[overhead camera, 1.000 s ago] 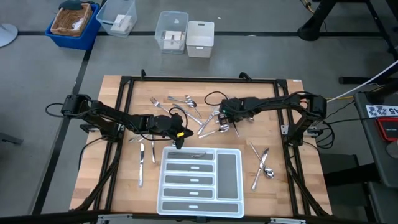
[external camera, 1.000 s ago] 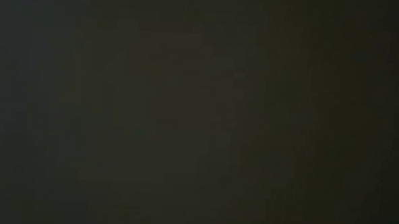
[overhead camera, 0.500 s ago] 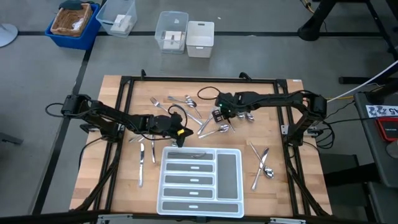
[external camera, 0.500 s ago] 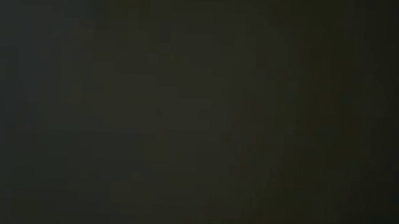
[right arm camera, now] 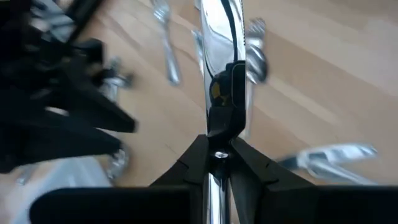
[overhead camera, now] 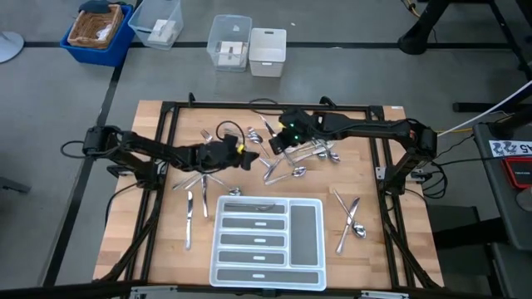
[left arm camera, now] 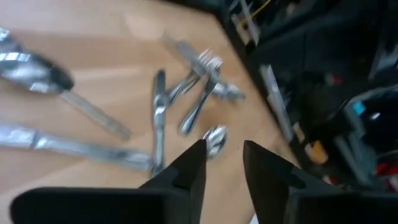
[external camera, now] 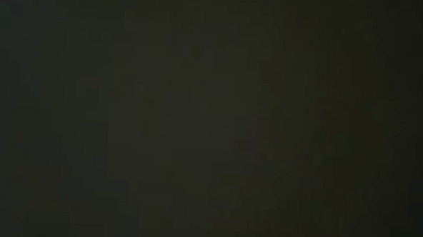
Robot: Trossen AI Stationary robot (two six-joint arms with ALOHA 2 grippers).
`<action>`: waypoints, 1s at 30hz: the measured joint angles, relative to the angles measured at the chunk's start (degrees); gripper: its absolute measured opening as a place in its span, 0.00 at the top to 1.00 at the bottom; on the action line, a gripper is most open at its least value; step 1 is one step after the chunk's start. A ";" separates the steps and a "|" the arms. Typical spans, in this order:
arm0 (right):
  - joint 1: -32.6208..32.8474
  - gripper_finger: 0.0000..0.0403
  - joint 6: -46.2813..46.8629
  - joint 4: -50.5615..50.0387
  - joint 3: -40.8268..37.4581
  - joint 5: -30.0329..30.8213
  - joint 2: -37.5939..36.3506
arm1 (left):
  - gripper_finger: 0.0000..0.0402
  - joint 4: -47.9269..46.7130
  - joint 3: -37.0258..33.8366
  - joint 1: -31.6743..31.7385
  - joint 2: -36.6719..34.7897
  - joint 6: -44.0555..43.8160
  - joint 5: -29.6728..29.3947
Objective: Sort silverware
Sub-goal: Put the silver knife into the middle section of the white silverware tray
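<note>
Only a few pieces are seen in the white tray [overhead camera: 309, 226], one in its top slot, so most of the silverware [overhead camera: 293, 173] is judged still unsorted on the table [overhead camera: 399, 241]. The left gripper [left arm camera: 224, 152] is parted and empty; the right gripper [right arm camera: 219, 146] is clamped on what seems a knife [right arm camera: 221, 37].

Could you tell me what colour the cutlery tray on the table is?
White, with grey compartment floors; the tray shows best in the high view.
</note>
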 joint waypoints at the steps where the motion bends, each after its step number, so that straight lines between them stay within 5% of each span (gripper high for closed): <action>1: 0.00 0.88 0.00 0.89 0.03 -0.09 0.00 | 0.73 1.45 0.00 0.59 0.00 0.02 0.02; 9: 0.02 0.88 -0.04 2.13 0.03 -0.07 0.00 | 0.66 10.24 0.00 5.53 -0.02 2.33 -0.09; 30: 0.02 0.88 -0.09 8.01 0.05 -0.07 0.00 | 0.67 14.27 3.02 11.08 0.00 4.20 -0.13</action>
